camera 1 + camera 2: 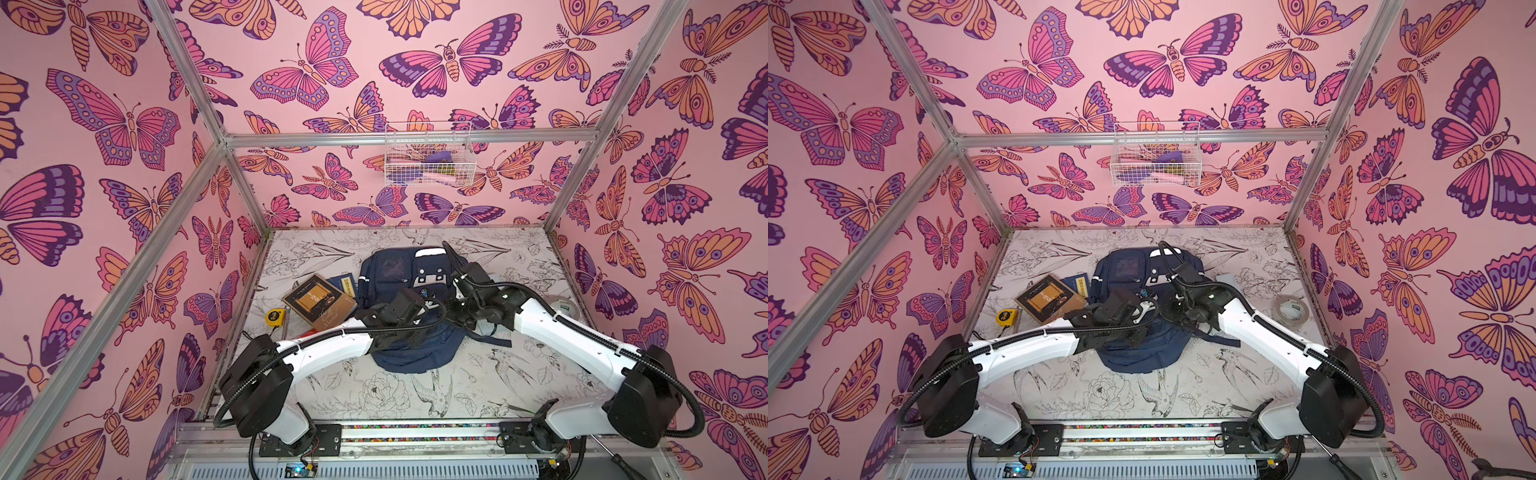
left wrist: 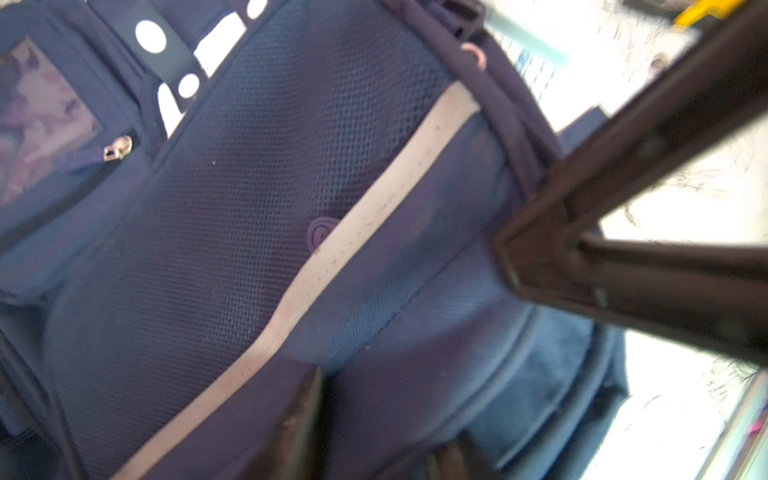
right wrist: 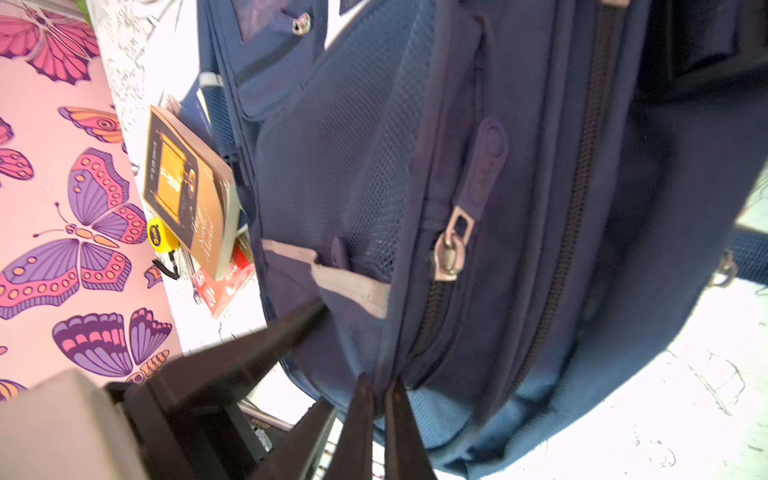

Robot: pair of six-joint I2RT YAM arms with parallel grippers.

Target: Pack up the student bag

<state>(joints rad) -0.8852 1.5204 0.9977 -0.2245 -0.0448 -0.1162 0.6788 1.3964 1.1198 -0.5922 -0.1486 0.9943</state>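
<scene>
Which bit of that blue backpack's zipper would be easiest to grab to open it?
Probably the rubber tab on the metal slider: it lies flat on the backpack, clear of the teeth, so pinch its narrow edges from above.

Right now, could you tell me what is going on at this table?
A large navy-blue fabric backpack lies on the table. The right gripper has its jaws shut on the bag's edge beside a zip. The left gripper has fabric between its jaws; whether it grips is unclear. A brown book and a yellow tape measure lie beside the bag, unpacked.
</scene>
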